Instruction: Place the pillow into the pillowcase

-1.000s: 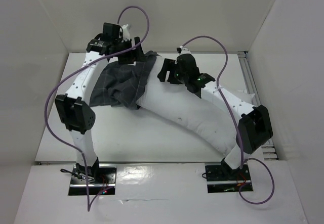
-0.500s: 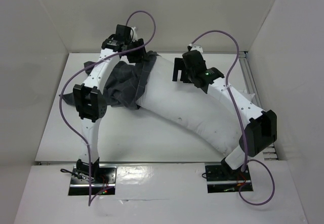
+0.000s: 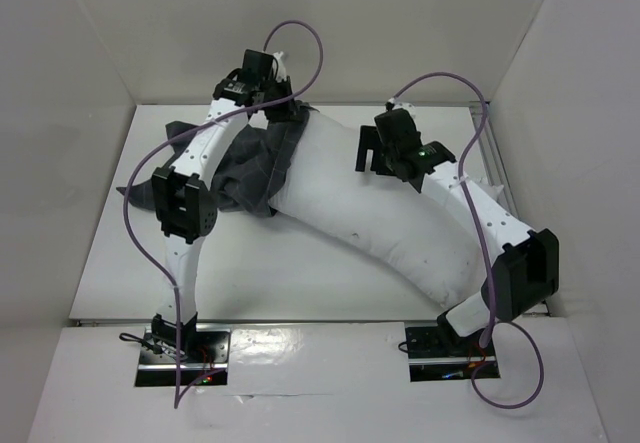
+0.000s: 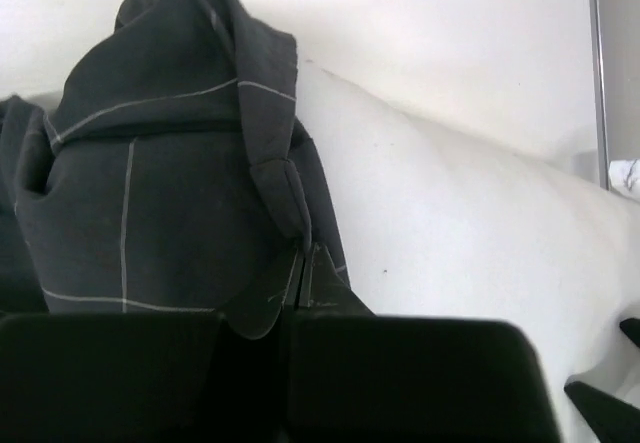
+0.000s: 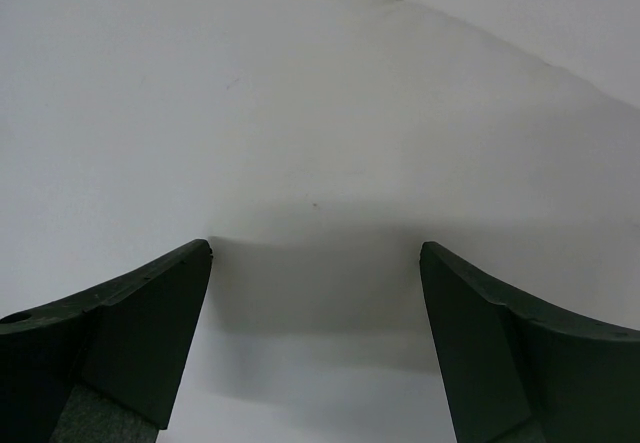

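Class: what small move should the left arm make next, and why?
Probably pull the pillowcase further along the pillow: the left gripper pinches its edge, only the pillow's far end is covered, and the right gripper hangs open above the pillow.

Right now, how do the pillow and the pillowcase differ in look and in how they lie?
The pillow is plain white; the pillowcase is dark grey with thin light grid lines. The pillow lies stretched in a long curve; the pillowcase is bunched over one end of it. The left gripper pinches the pillowcase; the open right gripper hovers over the pillow, gripping nothing. Both are soft cloth.
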`<state>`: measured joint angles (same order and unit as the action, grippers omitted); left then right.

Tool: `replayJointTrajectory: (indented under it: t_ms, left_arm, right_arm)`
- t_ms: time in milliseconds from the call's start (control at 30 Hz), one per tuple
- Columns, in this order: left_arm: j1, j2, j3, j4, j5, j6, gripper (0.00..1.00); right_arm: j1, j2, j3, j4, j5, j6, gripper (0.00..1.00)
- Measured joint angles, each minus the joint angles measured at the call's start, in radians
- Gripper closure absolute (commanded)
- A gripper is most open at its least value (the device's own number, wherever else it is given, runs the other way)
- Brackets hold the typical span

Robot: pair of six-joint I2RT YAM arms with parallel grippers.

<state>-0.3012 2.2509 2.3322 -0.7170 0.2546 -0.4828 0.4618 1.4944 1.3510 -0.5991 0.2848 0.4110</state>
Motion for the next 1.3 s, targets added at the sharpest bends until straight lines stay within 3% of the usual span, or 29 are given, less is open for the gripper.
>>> replayJointTrajectory:
  t_ms: [200,233,267,333,367,667,1033,1067,1100,1133,1233,1267,1300]
  left_arm:
    - [-0.003,0.0,0.0,0.043,0.032,0.002,1.0]
    - [-0.003,0.0,0.0,0.05,0.048,0.0,1.0]
    - [-0.005,0.0,0.001,0.056,0.066,-0.001,1.0]
    - [-0.01,0.0,0.011,0.06,0.094,-0.008,1.0]
    - [-0.016,0.0,0.018,0.062,0.109,-0.013,1.0]
    - [-0.148,0.0,0.072,0.064,0.175,0.034,1.0]
    - [-0.245,0.0,0.075,0.063,0.248,0.032,1.0]
    - [-0.246,0.0,0.074,0.063,0.246,0.032,0.93]
    - [-0.246,0.0,0.072,0.063,0.241,0.032,0.76]
    - [-0.244,0.0,0.07,0.062,0.235,0.037,0.49]
    - [-0.236,-0.008,0.069,0.04,0.222,0.043,0.2]
    - [-0.23,-0.014,0.068,0.029,0.212,0.047,0.06]
    - [-0.224,-0.027,0.064,0.015,0.201,0.057,0.0]
  right_arm:
    - [-0.002,-0.008,-0.042,0.011,-0.022,0.003,0.07]
    - [-0.002,-0.008,-0.051,0.017,-0.039,0.003,0.14]
    - [-0.002,-0.006,-0.06,0.026,-0.054,0.002,0.25]
    - [-0.006,-0.003,-0.084,0.063,-0.093,0.0,0.7]
    - [-0.009,0.003,-0.091,0.079,-0.117,0.007,1.0]
    - [-0.007,-0.019,-0.106,0.164,-0.192,0.026,1.0]
    - [0.025,-0.059,-0.101,0.173,-0.117,0.156,1.0]
    - [0.026,-0.059,-0.118,0.191,-0.105,0.173,1.0]
    - [0.026,-0.059,-0.132,0.204,-0.095,0.185,1.0]
    - [0.027,-0.058,-0.145,0.219,-0.087,0.196,1.0]
    - [0.016,-0.055,-0.162,0.261,-0.087,0.21,1.0]
    - [0.011,-0.051,-0.162,0.272,-0.089,0.209,1.0]
    - [0.007,-0.044,-0.162,0.285,-0.092,0.208,1.0]
